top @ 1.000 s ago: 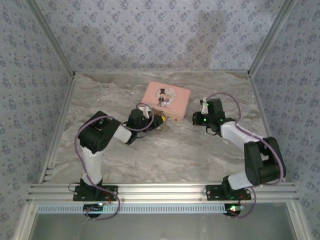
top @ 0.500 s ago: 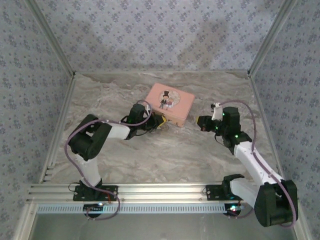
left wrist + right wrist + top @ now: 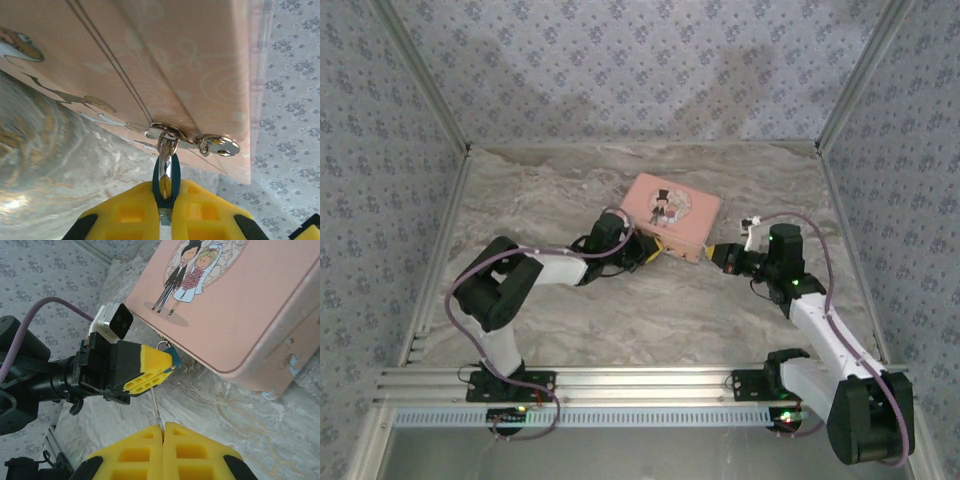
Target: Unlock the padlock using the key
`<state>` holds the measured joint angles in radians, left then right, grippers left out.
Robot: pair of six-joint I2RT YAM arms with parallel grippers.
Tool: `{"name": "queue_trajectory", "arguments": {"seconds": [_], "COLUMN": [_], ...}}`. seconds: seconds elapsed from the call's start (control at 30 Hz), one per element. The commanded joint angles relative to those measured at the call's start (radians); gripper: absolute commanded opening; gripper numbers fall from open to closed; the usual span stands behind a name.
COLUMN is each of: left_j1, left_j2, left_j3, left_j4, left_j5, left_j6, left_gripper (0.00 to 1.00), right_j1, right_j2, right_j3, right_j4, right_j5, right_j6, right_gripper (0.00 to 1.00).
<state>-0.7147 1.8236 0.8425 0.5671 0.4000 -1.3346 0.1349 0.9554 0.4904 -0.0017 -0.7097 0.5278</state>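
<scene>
On the grey-veined marble table [image 3: 620, 320], toward 12 o'clock from its centre, lies the pink box [image 3: 672, 212]. It is rectangular and flat-lidded, with a cartoon couple printed on top.

Left arm [image 3: 530, 275]: folded low, forearm stretched toward 2 o'clock, with the left gripper [image 3: 650, 249] at the box's 7 o'clock side.

Right arm [image 3: 830, 335]: extended toward 11 o'clock, with the right gripper [image 3: 719, 256] just off the box's 5 o'clock corner.

Left wrist view: the ribbed yellow left fingers [image 3: 125, 215] are pinched tight on the padlock [image 3: 167, 172]. Its polished shackle hangs through the shiny metal clasp [image 3: 216, 145] on the box's front wall.

Right wrist view: the right fingers [image 3: 135, 455] are pressed together on the key [image 3: 156, 402], a thin pale sliver pointing to 12 o'clock. Its tip is near the left gripper's fingertip; contact cannot be determined.
</scene>
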Motion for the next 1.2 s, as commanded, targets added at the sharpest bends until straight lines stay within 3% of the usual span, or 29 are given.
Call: {"name": "queue_trajectory", "arguments": {"seconds": [0.0, 0.8, 1.03, 1.17], "left_j1": [-0.021, -0.031, -0.027, -0.021], "left_j2": [0.058, 0.09, 0.109, 0.101], "left_j3": [0.045, 0.093, 0.089, 0.095], "left_j4": [0.168, 0.231, 0.231, 0.096], "left_j5": [0.012, 0.043, 0.102, 0.154], "left_j6": [-0.118, -0.15, -0.147, -0.061], "left_gripper": [0.04, 0.04, 0.04, 0.04], "right_j1": [-0.006, 0.052, 0.064, 0.058], "right_j2": [-0.015, 0.037, 0.134, 0.172], "right_j3": [-0.038, -0.141, -0.108, -0.085], "right_j4": [0.03, 0.217, 0.207, 0.177], "right_j5": [-0.042, -0.003, 0.064, 0.086], "right_j6": [0.065, 0.296, 0.236, 0.189], "right_gripper": [0.0, 0.0, 0.0, 0.0]}}
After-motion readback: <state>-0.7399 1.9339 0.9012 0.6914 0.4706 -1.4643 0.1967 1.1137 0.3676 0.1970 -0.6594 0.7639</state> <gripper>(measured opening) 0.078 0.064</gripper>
